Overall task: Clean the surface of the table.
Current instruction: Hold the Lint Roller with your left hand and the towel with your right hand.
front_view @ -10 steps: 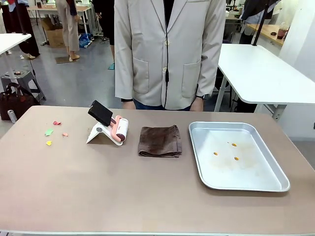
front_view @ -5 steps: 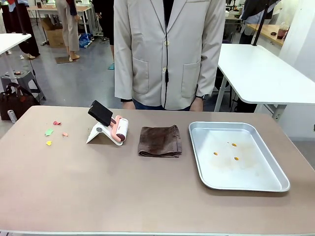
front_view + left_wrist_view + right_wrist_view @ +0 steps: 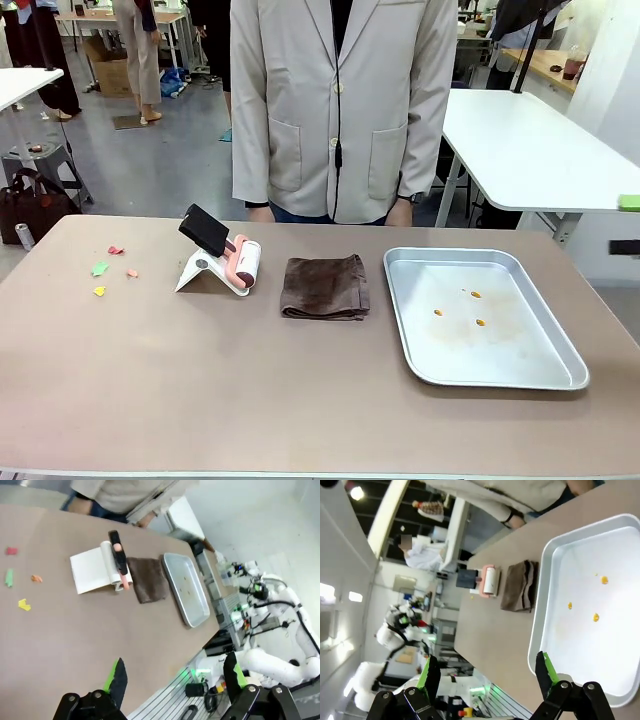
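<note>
Black fingertips of the right gripper point(image 3: 487, 672) are now seen beyond the metal tray point(image 3: 487, 318), spread; the left gripper point(image 3: 176, 672) is also spread, unloaded. Between robot and person, the taupe-brown table point(image 3: 300, 400) is probably about to be reached for cleaning.

Wide matte taupe-brown table point(image 3: 300, 400), thin pale edge, level before the person, colored scraps on top.

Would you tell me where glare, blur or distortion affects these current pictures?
Front view: the table is evenly lit, with a soft shadow beside the tray; the floor behind looks bright and glossy. Left wrist view: the paper scraps look soft-edged, the background robot arm blurry. Right wrist view: bright lamps glare at the left, and the tray looks enlarged close to the camera.
</note>
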You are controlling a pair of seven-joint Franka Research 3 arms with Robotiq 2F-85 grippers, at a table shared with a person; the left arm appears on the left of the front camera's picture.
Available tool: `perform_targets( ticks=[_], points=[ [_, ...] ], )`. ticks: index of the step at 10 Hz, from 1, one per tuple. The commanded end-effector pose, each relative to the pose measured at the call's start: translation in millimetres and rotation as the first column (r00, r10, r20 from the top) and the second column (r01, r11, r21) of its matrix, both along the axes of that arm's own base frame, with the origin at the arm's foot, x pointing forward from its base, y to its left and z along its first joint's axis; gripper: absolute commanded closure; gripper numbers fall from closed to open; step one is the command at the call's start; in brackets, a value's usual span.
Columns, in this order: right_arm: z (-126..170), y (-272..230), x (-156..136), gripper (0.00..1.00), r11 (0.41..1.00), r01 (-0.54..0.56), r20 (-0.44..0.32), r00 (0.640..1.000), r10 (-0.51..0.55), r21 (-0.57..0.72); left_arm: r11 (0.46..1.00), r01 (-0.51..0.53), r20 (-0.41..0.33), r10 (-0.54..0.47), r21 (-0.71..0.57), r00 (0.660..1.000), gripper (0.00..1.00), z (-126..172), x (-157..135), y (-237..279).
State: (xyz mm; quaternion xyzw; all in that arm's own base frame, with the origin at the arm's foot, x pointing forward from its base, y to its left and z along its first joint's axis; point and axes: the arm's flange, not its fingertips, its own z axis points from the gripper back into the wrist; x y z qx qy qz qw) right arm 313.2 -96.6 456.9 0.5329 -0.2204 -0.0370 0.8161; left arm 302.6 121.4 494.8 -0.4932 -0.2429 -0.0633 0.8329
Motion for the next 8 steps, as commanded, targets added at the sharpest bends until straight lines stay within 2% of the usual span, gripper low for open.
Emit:
perform_targets(
  ticks=[1, 2, 4, 5, 7, 8],
  points=[
    [20, 58, 16, 0.00, 0.992, -0.035, -0.015, 0.999, 0.033, -0.118, 0.993, 0.046, -0.019, -0.044, 0.113, 0.999, 0.00, 24, 27, -33],
    [25, 89, 27, 0.00, 0.978, -0.076, -0.041, 0.997, 0.069, -0.196, 0.985, 0.038, -0.039, -0.032, 0.166, 0.999, 0.00, 33, 42, -48],
    [34, 157, 52, 0.00, 0.911, -0.144, -0.071, 0.989, 0.127, -0.387, 0.954, 0.144, -0.101, -0.121, 0.263, 0.987, 0.00, 44, 76, -88],
    [36, 186, 65, 0.00, 0.871, -0.127, -0.076, 0.992, 0.103, -0.475, 0.936, 0.190, -0.141, -0.154, 0.296, 0.978, 0.00, 45, 94, -103],
    [35, 238, 86, 0.00, 0.789, -0.157, -0.106, 0.987, 0.117, -0.594, 0.902, 0.249, -0.209, -0.183, 0.353, 0.961, 0.00, 38, 129, -131],
    [27, 264, 97, 0.00, 0.752, -0.196, -0.154, 0.980, 0.127, -0.630, 0.902, 0.247, -0.228, -0.173, 0.354, 0.958, 0.00, 27, 143, -136]
  ],
)
